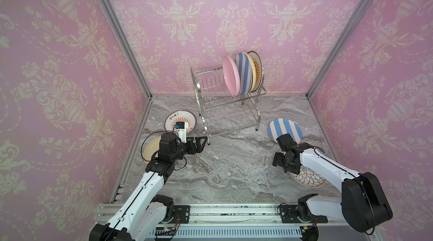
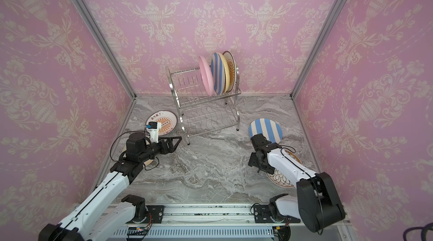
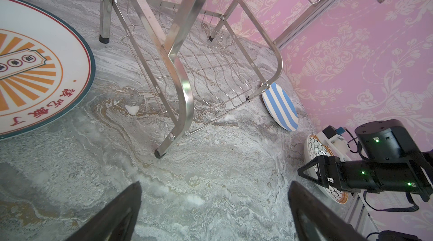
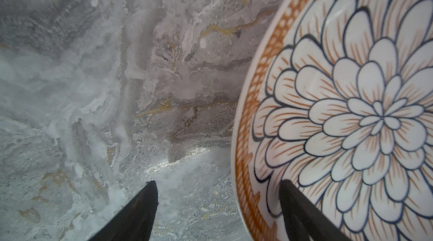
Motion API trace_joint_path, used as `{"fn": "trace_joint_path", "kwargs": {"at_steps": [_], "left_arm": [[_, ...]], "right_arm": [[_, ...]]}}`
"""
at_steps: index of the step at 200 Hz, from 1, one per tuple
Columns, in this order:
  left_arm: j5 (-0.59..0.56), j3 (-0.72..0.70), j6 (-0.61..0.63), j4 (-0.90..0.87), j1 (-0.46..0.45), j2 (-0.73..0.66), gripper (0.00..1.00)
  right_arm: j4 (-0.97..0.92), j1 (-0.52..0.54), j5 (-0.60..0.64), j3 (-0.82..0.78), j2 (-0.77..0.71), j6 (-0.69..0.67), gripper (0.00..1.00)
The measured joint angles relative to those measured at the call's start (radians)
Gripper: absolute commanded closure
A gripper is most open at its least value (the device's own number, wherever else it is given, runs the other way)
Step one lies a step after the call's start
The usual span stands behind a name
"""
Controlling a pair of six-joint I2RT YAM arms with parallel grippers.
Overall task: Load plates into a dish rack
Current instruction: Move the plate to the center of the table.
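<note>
Four plates (image 1: 244,74) stand upright in the dish rack's (image 1: 210,80) upper shelf, far centre. Four lie on the table (image 1: 234,157): a sunburst plate (image 1: 180,120) and cream plate (image 1: 151,150) left, a striped plate (image 1: 284,128) and petal plate (image 4: 351,111) right. The right gripper (image 4: 218,204), jaws apart and empty, straddles the petal plate's rim; the left gripper (image 3: 215,204) is likewise spread and empty.

desk (image 1: 234,164): grey marble pattern (gold-brown veins) | walls (image 1: 58,64): pink wallpaper, cream urn-and-flower print, three sides | corner posts (image 1: 117,32): aluminium | rail (image 1: 234,214): runs along desk's near edge | slotted duct (image 1: 234,232): lies beside rail
</note>
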Motion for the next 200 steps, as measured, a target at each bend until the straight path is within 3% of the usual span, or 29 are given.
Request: {"fn": "trace_joint_path", "kwargs": {"at_steps": [42,122,200], "left_arm": [[0.0,0.0,0.008,-0.004,0.0,0.0,0.01],[-0.001,0.0,0.013,-0.044,-0.006,-0.005,0.01],[-0.002,0.0,0.021,-0.048,-0.006,-0.01,0.01]], "right_arm": [[0.05,0.008,-0.052,0.018,0.01,-0.011,0.19],[0.16,0.203,-0.129,0.154,0.181,0.01,0.19],[0.325,0.37,-0.234,0.414,0.462,0.008,0.19]]}}
